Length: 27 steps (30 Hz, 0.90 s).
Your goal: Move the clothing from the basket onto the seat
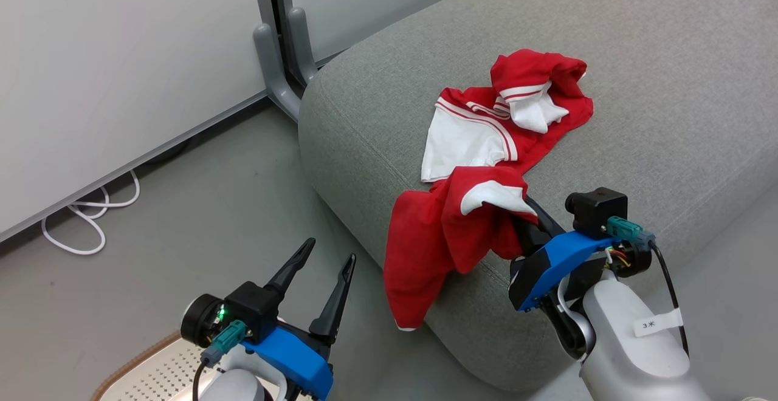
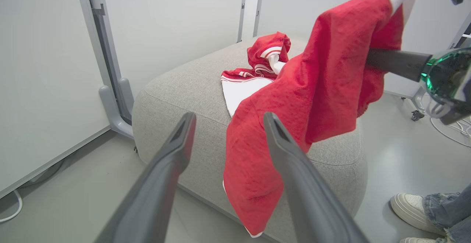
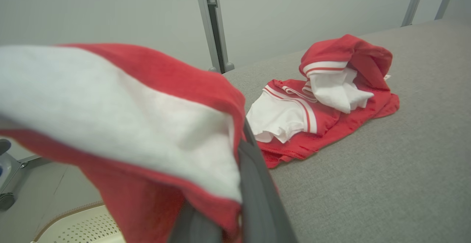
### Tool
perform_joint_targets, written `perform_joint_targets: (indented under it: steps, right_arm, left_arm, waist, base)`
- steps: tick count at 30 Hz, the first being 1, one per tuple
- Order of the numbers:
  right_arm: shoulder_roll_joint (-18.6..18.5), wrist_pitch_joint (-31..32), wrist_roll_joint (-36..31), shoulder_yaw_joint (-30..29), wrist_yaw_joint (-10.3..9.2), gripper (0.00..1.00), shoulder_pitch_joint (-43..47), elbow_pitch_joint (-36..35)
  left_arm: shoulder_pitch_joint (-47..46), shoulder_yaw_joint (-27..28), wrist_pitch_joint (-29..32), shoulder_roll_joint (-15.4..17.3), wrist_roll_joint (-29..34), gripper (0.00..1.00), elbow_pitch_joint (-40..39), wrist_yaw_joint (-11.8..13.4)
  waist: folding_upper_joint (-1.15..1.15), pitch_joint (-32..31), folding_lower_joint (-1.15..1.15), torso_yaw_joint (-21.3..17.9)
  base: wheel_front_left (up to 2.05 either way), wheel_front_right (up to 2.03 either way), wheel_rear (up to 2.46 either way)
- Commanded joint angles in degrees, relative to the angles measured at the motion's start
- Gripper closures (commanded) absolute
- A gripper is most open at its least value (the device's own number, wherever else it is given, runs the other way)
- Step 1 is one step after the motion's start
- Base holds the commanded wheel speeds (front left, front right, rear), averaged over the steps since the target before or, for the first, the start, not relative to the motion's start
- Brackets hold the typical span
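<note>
**Seat, near edge: one garment laid, one in the grip**

1. Right gripper (image 1: 526, 215). The pale forearm rises from the lower right of the head view. The wrist is bent so the dark fingers (image 3: 257, 184) point across the near edge of the seat (image 1: 638, 85). The jaws are closed tight on a fold of the hanging garment (image 1: 437, 237), next to its white panel.

2. Hanging garment. Red fabric with a white panel, bunched at the grip. It trails down over the seat's rounded near edge, and its lower end hangs in front of the seat's side, above the floor. The views do not show whether the cloth rests on the edge or hangs just clear of it.

3. Lying garment (image 1: 486, 127). Red, with white panels and red-and-white striped trim. It lies crumpled on top of the seat, inward from the near edge and towards the left corner. Its near hem meets the top of the hanging garment.

4. Left gripper (image 1: 331, 252). It is held low at the lower left of the head view, above the basket (image 1: 152, 370). The fingers point up towards the seat's left corner, spread wide with nothing between them.

5. Basket. Cream and perforated with a brown rim, on the floor at the lower left of the head view. Its rim is partly covered by the left wrist.

6. Surroundings. A white cable (image 1: 91, 212) lies looped on the floor by the wall panel. A grey partition foot (image 1: 273, 67) stands beyond the seat's left corner. A person's white shoe (image 2: 408, 206) is on the floor beside the seat.
</note>
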Motion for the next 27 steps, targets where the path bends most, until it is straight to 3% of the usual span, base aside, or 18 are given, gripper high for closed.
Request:
perform_joint_targets:
  steps: [1, 13, 18, 27]
  right_arm:
    - [-0.03, -0.11, 0.14, -0.16, 0.03, 1.0, 0.73, -0.41]
    - [-0.03, -0.46, 0.74, -1.3, 0.03, 1.0, 0.33, -0.84]
    - [-0.04, 1.08, 1.6, -3.15, 0.03, 1.0, -3.84, -1.28]
    - [-2.22, 5.24, -2.22, -18.56, 0.03, 1.0, -21.34, 0.93]
  left_arm:
    - [-0.71, 0.05, -0.17, 0.18, 0.21, 0.0, -0.17, -0.08]
    - [-1.84, -0.56, -0.17, 0.81, 0.31, 0.0, -0.23, -0.08]
    - [-3.11, -0.45, -0.16, 1.54, 0.79, 0.0, -0.74, -0.08]
    - [-8.9, -2.24, -0.17, 4.18, 2.18, 0.0, -1.67, -0.08]
  waist:
    - [0.0, 0.21, 0.0, -0.11]
    - [0.0, 1.89, 0.0, 0.62]
    - [0.0, 4.23, 0.0, 1.04]
    - [0.0, 13.84, 0.0, 3.85]
  base:
    - [0.0, 0.0, 0.0]
    - [0.0, 0.0, 0.0]
    - [0.0, 0.0, 0.0]
    - [0.0, 0.0, 0.0]
